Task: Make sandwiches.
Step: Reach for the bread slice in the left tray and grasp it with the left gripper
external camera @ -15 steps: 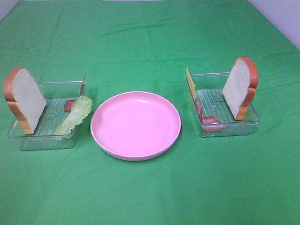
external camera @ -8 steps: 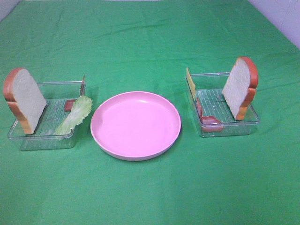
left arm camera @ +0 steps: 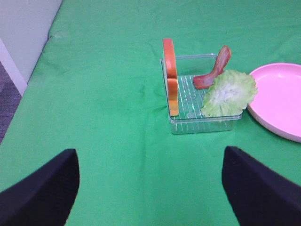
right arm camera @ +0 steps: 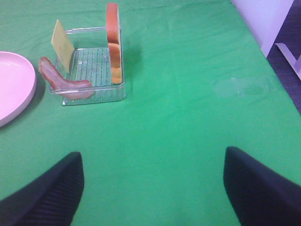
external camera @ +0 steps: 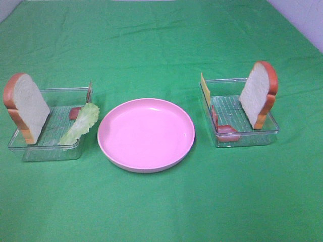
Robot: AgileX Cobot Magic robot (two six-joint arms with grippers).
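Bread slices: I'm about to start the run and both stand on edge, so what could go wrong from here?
1. The left bread slice and right bread slice stand on edge; a grasp may tip them.
2. The lettuce hangs over the left tray rim and could slide onto the cloth.
3. The cheese is thin and leans on the right tray wall, likely hard to pinch.

A table under a lightly creased green cloth [external camera: 151, 45] carries three things directly on it. A round pink plate [external camera: 146, 135] sits flat near the middle. A clear left tray [external camera: 48, 152] stands just beside the plate on one side and a clear right tray [external camera: 245, 140] on the other, neither touching it.
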